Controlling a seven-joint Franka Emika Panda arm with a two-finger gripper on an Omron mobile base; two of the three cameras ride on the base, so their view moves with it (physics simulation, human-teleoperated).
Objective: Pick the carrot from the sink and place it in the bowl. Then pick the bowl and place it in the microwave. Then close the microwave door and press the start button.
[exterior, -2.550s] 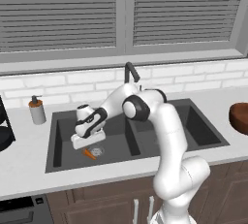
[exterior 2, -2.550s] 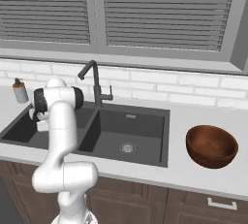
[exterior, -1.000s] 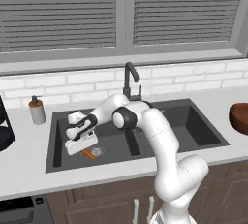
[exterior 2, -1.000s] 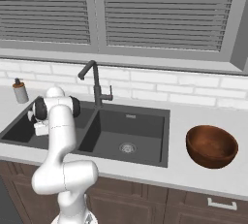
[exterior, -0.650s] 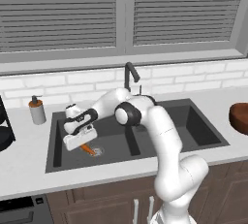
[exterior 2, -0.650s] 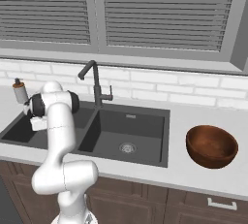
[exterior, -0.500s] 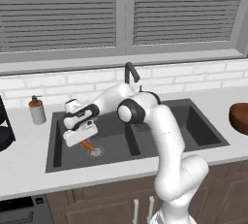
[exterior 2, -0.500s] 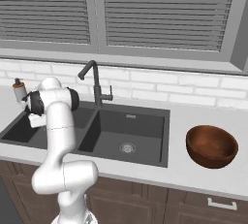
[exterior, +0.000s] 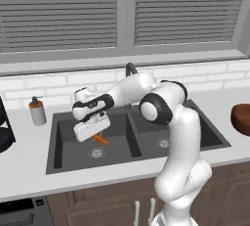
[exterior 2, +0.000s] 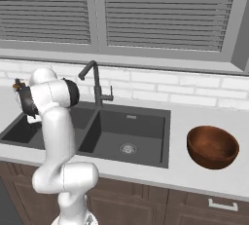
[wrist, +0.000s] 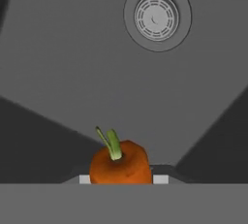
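Now the claw (exterior: 100, 136) grips the carrot (exterior: 101, 139) above the sink (exterior: 63, 149); the bowl (exterior 2: 212, 146) sits empty.

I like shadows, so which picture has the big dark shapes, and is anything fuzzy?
Hand view: broad dark wedges of basin wall border the dark grey matte sink floor beside the small orange carrot, whose edges look soft. Left base view: even light, faint shading inside the basin.
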